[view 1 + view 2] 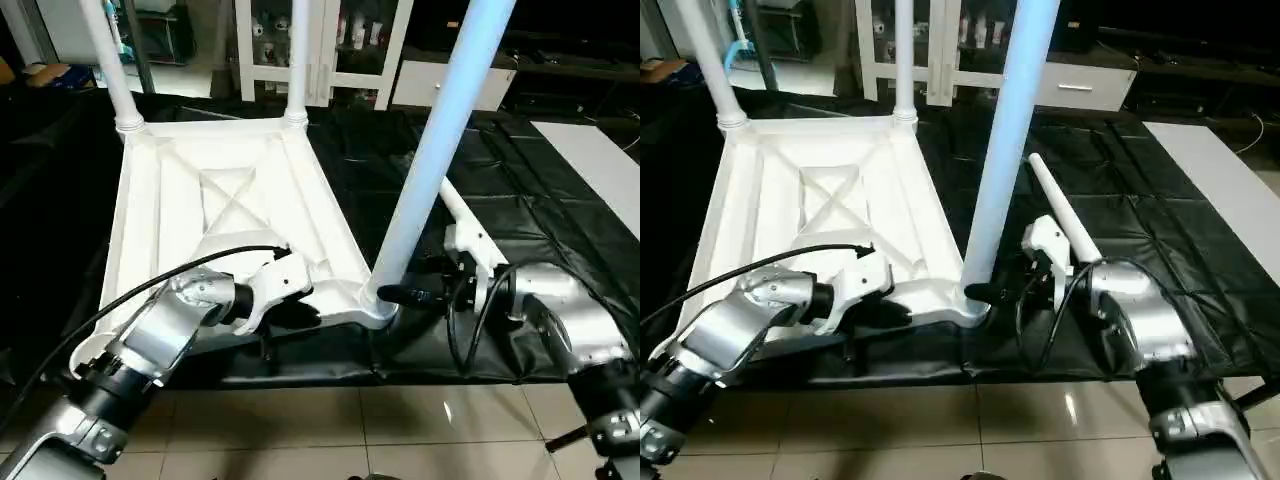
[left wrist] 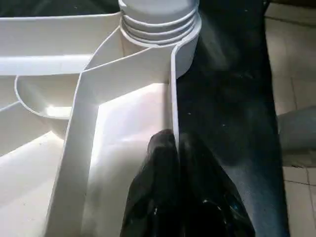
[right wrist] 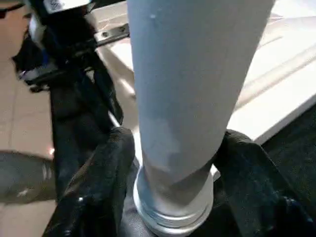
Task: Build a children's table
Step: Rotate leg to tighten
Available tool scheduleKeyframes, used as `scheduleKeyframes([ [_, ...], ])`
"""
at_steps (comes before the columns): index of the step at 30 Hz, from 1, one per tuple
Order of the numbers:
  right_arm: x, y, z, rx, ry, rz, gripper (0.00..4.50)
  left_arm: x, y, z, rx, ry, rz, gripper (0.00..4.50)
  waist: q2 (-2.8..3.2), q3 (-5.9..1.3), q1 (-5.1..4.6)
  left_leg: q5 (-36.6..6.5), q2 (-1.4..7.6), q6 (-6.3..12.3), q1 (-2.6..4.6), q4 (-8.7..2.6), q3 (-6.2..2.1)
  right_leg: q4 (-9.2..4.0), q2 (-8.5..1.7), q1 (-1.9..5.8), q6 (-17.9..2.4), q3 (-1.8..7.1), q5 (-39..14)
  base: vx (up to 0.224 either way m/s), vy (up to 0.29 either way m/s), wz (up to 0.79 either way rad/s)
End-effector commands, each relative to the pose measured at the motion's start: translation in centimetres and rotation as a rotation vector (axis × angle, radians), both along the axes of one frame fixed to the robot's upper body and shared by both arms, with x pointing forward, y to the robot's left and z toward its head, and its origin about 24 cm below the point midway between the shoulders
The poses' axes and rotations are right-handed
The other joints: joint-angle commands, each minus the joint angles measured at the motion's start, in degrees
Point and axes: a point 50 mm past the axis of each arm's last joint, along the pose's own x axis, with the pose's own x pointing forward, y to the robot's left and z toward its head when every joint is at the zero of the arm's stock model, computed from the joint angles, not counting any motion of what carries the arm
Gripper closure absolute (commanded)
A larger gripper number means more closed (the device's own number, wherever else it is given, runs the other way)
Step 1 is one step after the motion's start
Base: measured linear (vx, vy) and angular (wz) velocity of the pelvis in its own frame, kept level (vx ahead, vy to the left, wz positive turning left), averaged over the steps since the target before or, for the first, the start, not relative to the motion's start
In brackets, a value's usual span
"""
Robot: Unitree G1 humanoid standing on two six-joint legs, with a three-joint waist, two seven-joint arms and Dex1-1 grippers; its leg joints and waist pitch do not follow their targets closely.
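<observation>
Tabletop (image 1: 225, 215) of white plastic lies upside down on the black-covered surface (image 1: 520, 215), its X-ribbed underside facing up and its near edge close to the surface's front edge above the tiled floor (image 1: 330, 430). Three tapered white legs stand upright in its corner sockets: the far left leg (image 1: 112, 65), the far right leg (image 1: 297, 60) and the near right leg (image 1: 440, 150), which rises tall and leans slightly to the right in the head views. The fourth leg (image 1: 1060, 212) lies loose on the black cover just right of the tabletop, running away from the robot, partly hidden behind the right wrist. The right gripper (image 1: 410, 295) reaches in level from the right at the foot of the near right leg; in the right wrist view its two black fingers (image 3: 106, 168) stand on either side of the tube just above its ribbed collar, closed around it. The left gripper (image 2: 177, 163) rests at the tabletop's near edge, left of that same socket; the left wrist view shows its black fingers pressed together, tips on either side of the thin rim wall, pinching it between them. A black cable (image 1: 120, 295) arcs over the silver left forearm.
</observation>
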Motion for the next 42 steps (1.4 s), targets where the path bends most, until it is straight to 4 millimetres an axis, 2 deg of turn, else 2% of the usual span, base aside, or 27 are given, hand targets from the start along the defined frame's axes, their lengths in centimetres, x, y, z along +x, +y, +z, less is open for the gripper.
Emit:
scheduleKeyframes([
  [1, -0.1, 0.3, -0.1, 0.001, 0.026, 0.038, 2.18, -1.1, -1.1, -0.9, 0.006, 0.057, -0.077, 4.50, 0.55, -3.57, -0.12, -9.8, 0.90, 3.48, 0.17, -4.33, 0.47, -3.06, -1.56, 3.47, -13.3, 1.57, -13.4, 0.000, 0.000, 0.00],
  [5, 0.0, 0.4, -0.1, 0.020, 0.040, 0.042, 2.50, -1.2, -1.1, -0.9, 0.007, 0.065, -0.082, 4.50, 0.46, -3.62, -0.05, -9.2, 0.83, 3.71, 0.12, -4.30, 0.51, -2.89, -1.54, 3.63, -13.7, 1.56, -12.4, 0.000, 0.000, 0.00],
  [11, 0.6, 0.2, -0.4, 0.104, 0.032, -0.076, 2.62, -1.3, -1.1, -1.0, 0.008, 0.083, -0.075, 4.50, 0.56, -3.53, -0.18, -10.6, 0.80, 3.00, 0.08, -4.36, 0.48, -3.17, -1.61, 3.58, -13.1, 1.57, -14.7, 0.000, 0.000, 0.00],
  [13, 0.8, 0.2, -0.5, 0.124, 0.031, -0.113, 2.63, -1.3, -1.1, -1.0, 0.007, 0.089, -0.065, 4.50, 0.53, -3.44, -0.30, -11.7, 0.78, 2.46, 0.07, -4.44, 0.40, -3.46, -1.61, 3.51, -12.2, 1.52, -17.2, 0.000, 0.000, 0.00],
  [15, 1.4, 0.0, -1.2, 0.129, 0.014, -0.274, 2.64, -0.7, -1.4, -1.2, 0.008, 0.092, 0.025, 4.50, 0.73, -3.31, -0.37, -12.6, 0.78, 1.79, 0.12, -4.53, 0.33, -3.63, -1.61, 3.35, -11.7, 1.52, -19.0, 0.000, 0.000, 0.00],
  [18, 2.4, -0.3, -2.9, 0.087, 0.006, -0.635, 2.64, 1.0, -2.4, -1.3, -0.025, 0.046, 0.256, 4.50, 0.49, -3.17, -1.25, -14.1, 0.39, -0.32, -0.23, -4.63, 0.13, -4.23, -1.48, 3.24, -8.9, 1.32, -24.7, 0.000, 0.000, 0.00],
  [20, 2.6, -0.4, -3.5, 0.062, 0.014, -0.743, 2.64, 1.5, -2.8, -1.3, -0.045, 0.029, 0.320, 4.50, 0.36, -3.28, -1.71, -14.7, 0.18, -0.88, -0.39, -4.58, -0.08, -4.61, -1.52, 3.29, -7.5, 1.14, -26.8, 0.000, 0.000, 0.00],
  [21, 2.6, -0.3, -4.3, 0.003, 0.008, -0.891, 2.64, 2.0, -3.5, -1.2, -0.061, 0.007, 0.395, 4.50, 0.45, -3.34, -1.78, -14.9, 0.15, -1.00, -0.48, -4.66, -0.26, -4.58, -1.54, 3.42, -6.9, 1.00, -27.5, 0.000, 0.000, 0.00],
  [22, 2.5, 0.1, -5.1, -0.054, -0.026, -1.131, 2.65, 2.7, -4.4, -1.2, -0.060, -0.048, 0.486, 4.50, 1.00, -3.20, -2.22, -15.6, -0.04, -1.52, -0.47, -4.69, -0.36, -5.10, -1.46, 2.94, -5.2, 0.89, -29.5, 0.000, 0.000, 0.00],
  [23, 2.5, 0.1, -5.1, -0.054, -0.026, -1.131, 2.65, 2.7, -4.4, -1.2, -0.060, -0.048, 0.486, 4.50, 1.00, -3.20, -2.22, -15.6, -0.04, -1.52, -0.47, -4.69, -0.36, -5.10, -1.46, 2.94, -5.2, 0.89, -29.5, 0.000, 0.000, 0.00],
  [24, 2.4, 0.8, -5.1, -0.044, -0.057, -1.217, 2.65, 3.0, -4.8, -1.3, -0.051, -0.083, 0.516, 4.50, 0.65, -3.37, -2.62, -17.6, -0.25, -1.44, -0.24, -4.56, -0.47, -5.69, -1.40, 2.63, -3.7, 0.41, -31.1, 0.000, 0.000, 0.00],
  [25, 2.4, 1.9, -5.0, -0.030, -0.075, -1.233, 2.66, 3.1, -5.1, -1.3, -0.049, -0.103, 0.527, 4.50, 0.62, -3.46, -2.70, -18.3, -0.28, -1.24, 0.00, -4.49, -0.38, -5.82, -1.36, 2.43, -3.4, 0.37, -31.3, 0.000, 0.000, 0.00],
  [26, 2.4, 3.7, -4.8, -0.009, -0.099, -1.236, 2.66, 3.3, -5.4, -1.2, -0.051, -0.130, 0.540, 4.50, 0.93, -3.35, -2.91, -19.4, -0.36, -0.76, 0.03, -4.47, -0.38, -6.11, -1.27, 2.09, -3.2, 0.33, -31.3, 0.000, 0.000, 0.00],
  [27, 2.3, 5.4, -4.5, 0.012, -0.118, -1.226, 2.66, 3.5, -5.8, -1.1, -0.056, -0.152, 0.549, 4.50, 0.93, -3.43, -3.03, -19.6, -0.36, -0.76, -0.02, -4.44, -0.44, -6.05, -1.29, 2.02, -3.3, 0.30, -31.0, 0.000, 0.000, 0.00],
  [28, 2.4, 6.4, -4.3, 0.021, -0.139, -1.175, 2.66, 3.6, -5.9, -0.9, -0.056, -0.167, 0.547, 4.50, 0.66, -3.54, -3.15, -19.7, -0.29, -0.63, -0.23, -4.64, -0.65, -5.82, -1.31, 2.36, -3.3, 0.19, -30.2, 0.000, 0.000, 0.00],
  [30, 2.5, 7.6, -3.9, 0.089, -0.137, -1.098, 2.66, 3.8, -5.8, -0.7, -0.047, -0.187, 0.543, 4.50, 1.01, -3.53, -3.18, -20.6, -0.11, 0.38, -0.02, -4.67, -0.54, -5.56, -1.20, 2.22, -4.3, 0.39, -26.8, 0.000, 0.000, 0.00],
  [31, 2.6, 7.8, -3.9, 0.108, -0.115, -1.074, 2.66, 3.8, -5.6, -0.7, -0.045, -0.187, 0.544, 4.50, 0.69, -3.47, -3.27, -20.1, -0.07, 0.55, -0.31, -4.76, -0.57, -5.42, -1.20, 2.47, -4.6, 0.43, -25.7, 0.000, 0.000, 0.00],
  [32, 2.6, 7.9, -3.9, 0.118, -0.101, -1.058, 2.66, 3.8, -5.5, -0.7, -0.044, -0.186, 0.544, 4.50, 0.96, -3.43, -3.20, -19.6, 0.02, 0.90, -0.51, -4.94, -0.63, -5.05, -1.18, 2.75, -5.3, 0.46, -24.0, 0.000, 0.000, 0.00],
  [34, 2.2, 8.6, -3.5, 0.188, -0.069, -0.937, 2.66, 3.8, -4.9, -0.9, -0.016, -0.190, 0.535, 4.50, 0.91, -3.35, -3.17, -19.8, 0.10, 1.21, -0.47, -4.93, -0.56, -5.10, -1.26, 2.82, -5.8, 0.51, -23.6, 0.000, 0.000, 0.00],
  [35, 2.1, 8.5, -3.5, 0.190, -0.065, -0.909, 2.31, 3.7, -4.6, -0.9, -0.004, -0.188, 0.524, 4.50, 0.93, -3.45, -3.08, -18.9, 0.15, 1.48, -0.57, -4.96, -0.58, -4.85, -1.29, 3.09, -6.3, 0.62, -22.1, 0.000, 0.000, 0.00],
  [36, 1.9, 8.3, -3.3, 0.183, -0.082, -0.874, 2.10, 3.6, -4.3, -1.0, 0.004, -0.192, 0.504, 4.50, 0.88, -3.44, -3.00, -18.2, 0.19, 1.62, -0.72, -5.00, -0.59, -4.78, -1.31, 3.24, -6.5, 0.67, -21.2, 0.000, 0.000, 0.00],
  [38, 1.8, 8.0, -3.2, 0.170, -0.101, -0.865, 1.94, 3.5, -4.2, -1.1, 0.009, -0.192, 0.491, 4.50, 0.75, -3.55, -2.85, -15.4, 0.24, 2.13, -0.62, -4.78, -0.23, -4.37, -1.43, 3.19, -8.4, 0.98, -17.6, 0.000, 0.000, 0.00],
  [39, 1.6, 7.6, -3.0, 0.158, -0.114, -0.866, 1.90, 3.3, -4.0, -1.2, 0.016, -0.187, 0.471, 4.50, 0.87, -3.52, -2.64, -14.1, 0.24, 2.20, -0.71, -4.88, -0.29, -4.22, -1.42, 3.50, -8.8, 0.98, -16.7, 0.000, 0.000, 0.00],
  [41, 1.2, 6.8, -2.8, 0.169, -0.079, -0.857, 1.79, 2.6, -3.7, -1.6, 0.017, -0.171, 0.415, 4.50, 0.93, -3.47, -2.78, -13.6, 0.23, 2.21, -0.83, -5.00, -0.32, -4.16, -1.43, 3.74, -8.8, 1.04, -16.6, 0.000, 0.000, 0.00],
  [42, 0.7, 6.1, -2.6, 0.171, -0.040, -0.813, 1.65, 1.6, -3.6, -1.9, 0.005, -0.145, 0.323, 4.50, 0.83, -3.57, -2.69, -12.8, 0.29, 2.50, -0.76, -5.02, -0.43, -4.01, -1.39, 4.09, -8.9, 1.10, -15.7, 0.000, 0.000, 0.00],
])
